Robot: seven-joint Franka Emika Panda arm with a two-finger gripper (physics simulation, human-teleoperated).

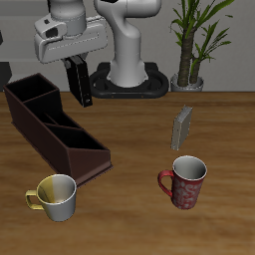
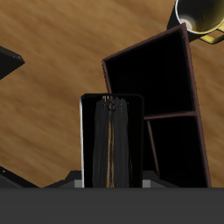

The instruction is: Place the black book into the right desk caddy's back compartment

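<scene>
The black book [image 1: 83, 88] hangs upright from my gripper [image 1: 77, 67], which is shut on its upper end. It is held in the air beside the far end of the right desk caddy [image 1: 68, 149], a long dark maroon tray with dividers. In the wrist view the black book [image 2: 112, 140] shows edge-on with its pages towards the camera. It overlaps the rim of the caddy [image 2: 188, 79] beside a large open compartment. Smaller divided sections lie beyond that. The book is clear of the caddy's walls.
A grey patterned book [image 1: 182, 127] stands upright mid-table. A red mug [image 1: 183, 182] and a yellow mug [image 1: 55, 196] stand near the front edge; the yellow mug [image 2: 201, 17] is close to the caddy's near end. A potted plant [image 1: 189, 50] stands beside the robot base.
</scene>
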